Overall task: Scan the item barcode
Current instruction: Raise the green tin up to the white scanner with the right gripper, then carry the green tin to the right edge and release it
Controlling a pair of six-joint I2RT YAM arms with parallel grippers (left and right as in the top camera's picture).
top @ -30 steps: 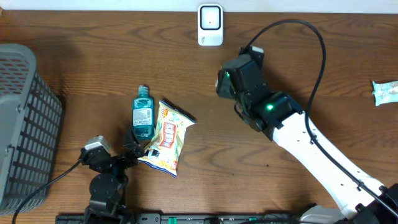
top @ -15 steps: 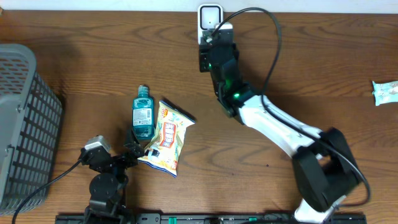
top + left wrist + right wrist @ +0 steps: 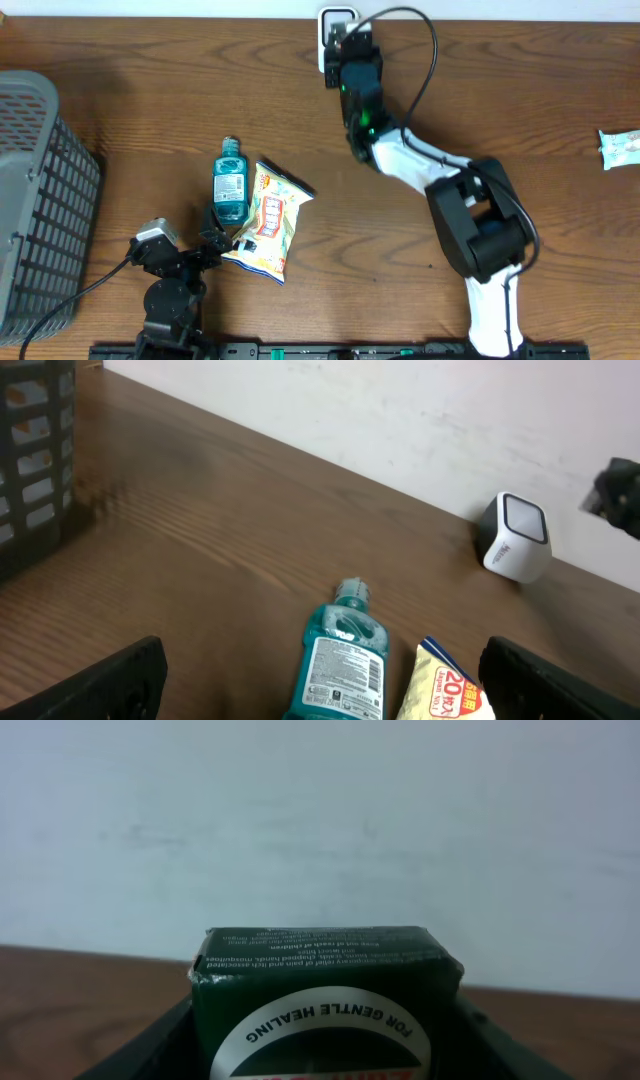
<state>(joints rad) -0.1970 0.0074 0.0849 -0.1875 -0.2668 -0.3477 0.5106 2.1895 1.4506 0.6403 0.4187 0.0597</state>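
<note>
A dark green box [image 3: 325, 965] with a round white label fills the right wrist view, and my right gripper [image 3: 322, 1045] is shut on it from both sides. From overhead, this right gripper [image 3: 347, 48] is at the table's far edge, partly covering the white scanner [image 3: 336, 14]. The scanner [image 3: 515, 538] also shows in the left wrist view. My left gripper [image 3: 214, 240] is held up near the front, open, its jaws spread near a teal mouthwash bottle [image 3: 229, 183] and a yellow snack bag [image 3: 268, 220], holding nothing.
A grey mesh basket [image 3: 40, 190] stands at the left edge. A small white packet [image 3: 620, 147] lies at the far right. The right arm [image 3: 420, 165] stretches diagonally across the middle right of the table.
My right arm has swung left and back, carrying the green box from mid-table up to the scanner. The left arm, bottle and snack bag have not moved.
</note>
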